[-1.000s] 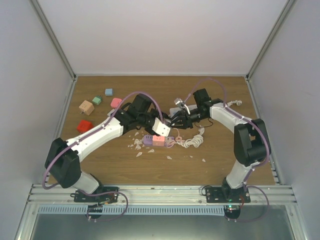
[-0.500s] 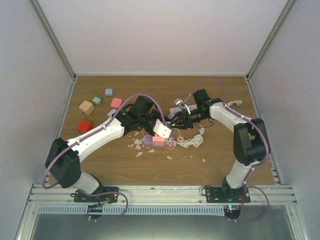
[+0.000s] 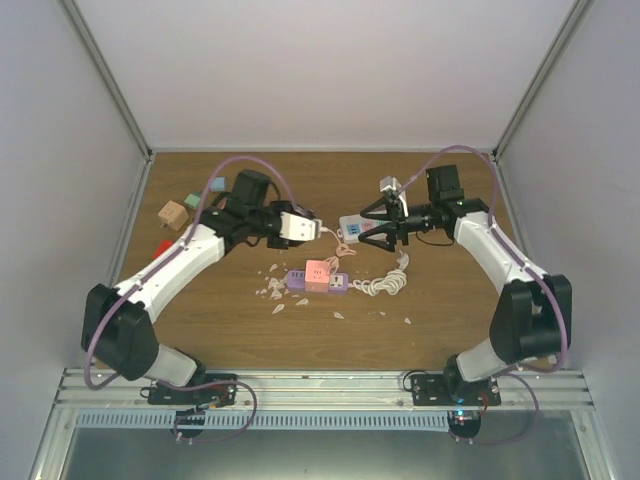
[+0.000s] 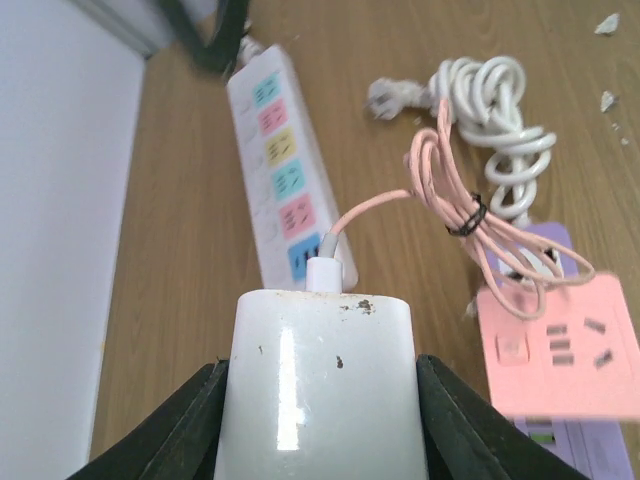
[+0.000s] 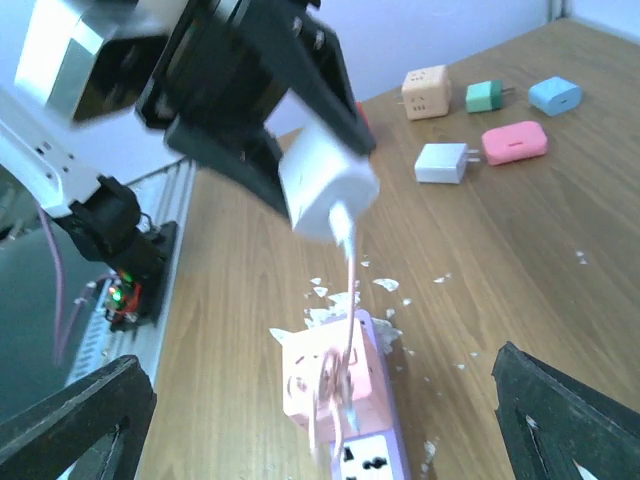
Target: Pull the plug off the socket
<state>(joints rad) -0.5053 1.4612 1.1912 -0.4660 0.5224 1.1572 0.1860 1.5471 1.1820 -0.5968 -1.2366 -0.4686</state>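
1. Jaws of the left gripper [image 3: 298, 228] are clamped on both flanks of the plug [image 4: 320, 380]. It is held in the air, free of any socket, above and left of the purple strip.
2. Jaws of the right gripper [image 3: 368, 228] are spread wide, facing the plug from the right. They stand at one end of the white strip; whether they touch it cannot be told.
3. Table [image 3: 450, 330]: brown wood with a fine straight grain.
4. White strip [image 4: 280, 170]: a long flat plastic bar with a row of sockets on coloured panels.
5. Purple strip [image 3: 296, 280]: a shorter matte bar, lying near the front of the white strip.
6. White cord [image 4: 490, 110]: thick and round, bunched in a loose coil beside the purple strip.
7. Cube [image 4: 555, 345]: a pink, smooth socket block with rounded edges, sitting on the purple strip.
8. Plug: a glossy white block with rounded corners and a few dark specks.
9. Cable [image 4: 450, 190]: thin and pink. It runs from the plug's tip to a tied bundle that hangs in the air.
10. Scraps [image 3: 272, 290]: small pale flakes on the wood by the purple strip.
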